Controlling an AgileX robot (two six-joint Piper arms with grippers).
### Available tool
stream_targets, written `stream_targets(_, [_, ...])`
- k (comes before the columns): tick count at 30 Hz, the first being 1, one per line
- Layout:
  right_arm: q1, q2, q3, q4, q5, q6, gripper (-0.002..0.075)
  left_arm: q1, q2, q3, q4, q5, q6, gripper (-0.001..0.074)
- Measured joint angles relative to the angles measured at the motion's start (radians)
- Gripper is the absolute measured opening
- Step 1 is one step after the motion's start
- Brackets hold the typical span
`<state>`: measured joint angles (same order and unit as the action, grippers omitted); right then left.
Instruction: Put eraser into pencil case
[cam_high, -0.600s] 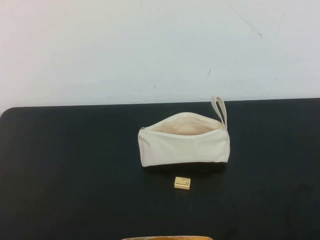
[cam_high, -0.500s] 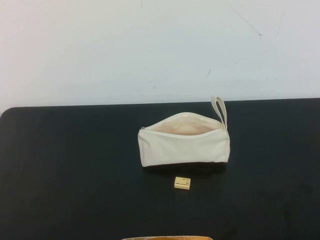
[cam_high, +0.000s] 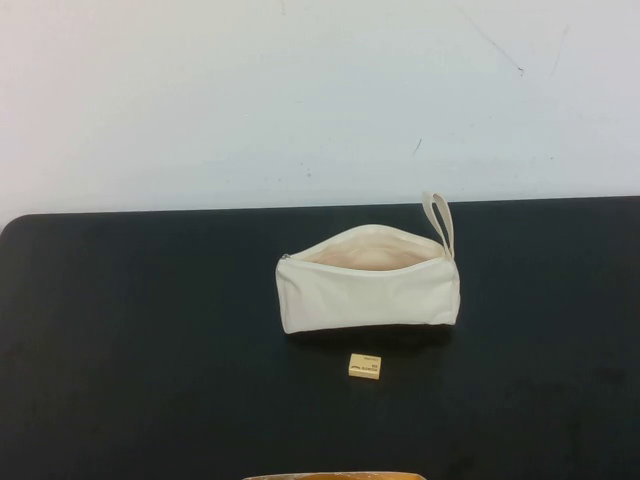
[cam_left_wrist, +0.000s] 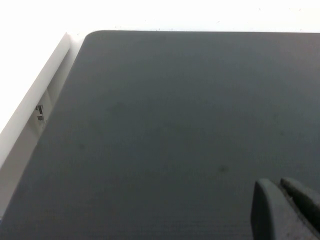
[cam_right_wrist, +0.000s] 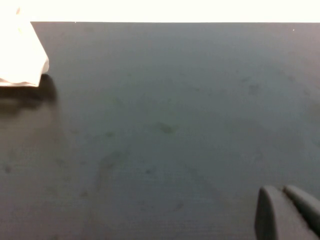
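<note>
The cream-white pencil case lies on the black table, its zip open at the top and pale lining showing, its loop strap at the right end. The tiny pale-yellow eraser lies on the table just in front of the case, apart from it. Neither arm shows in the high view. My left gripper is shut and empty over bare black table near its left edge. My right gripper is shut and empty over bare table; one end of the case shows in the right wrist view.
The black table ends at a white wall behind. An orange-brown edge shows at the bottom of the high view. In the left wrist view the table's rounded corner and a white ledge are visible.
</note>
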<state>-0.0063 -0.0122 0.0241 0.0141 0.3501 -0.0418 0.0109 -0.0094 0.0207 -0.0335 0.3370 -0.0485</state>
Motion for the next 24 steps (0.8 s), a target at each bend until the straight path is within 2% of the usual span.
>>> stream_targets(18, [0.0, 0.0, 0.0, 0.0, -0.007, -0.006, -0.0001, 0.0, 0.0, 0.0, 0.0, 0.0, 0.004, -0.0003])
stream_targets(21, [0.0, 0.0, 0.004, 0.0, -0.078, -0.008, -0.0001, 0.0, 0.0, 0.0, 0.0, 0.0, 0.005, -0.0003])
stream_targets(24, [0.0, 0.0, 0.004, -0.007, -0.245, -0.021, -0.0001, 0.0, 0.0, 0.0, 0.0, 0.0, 0.005, -0.0003])
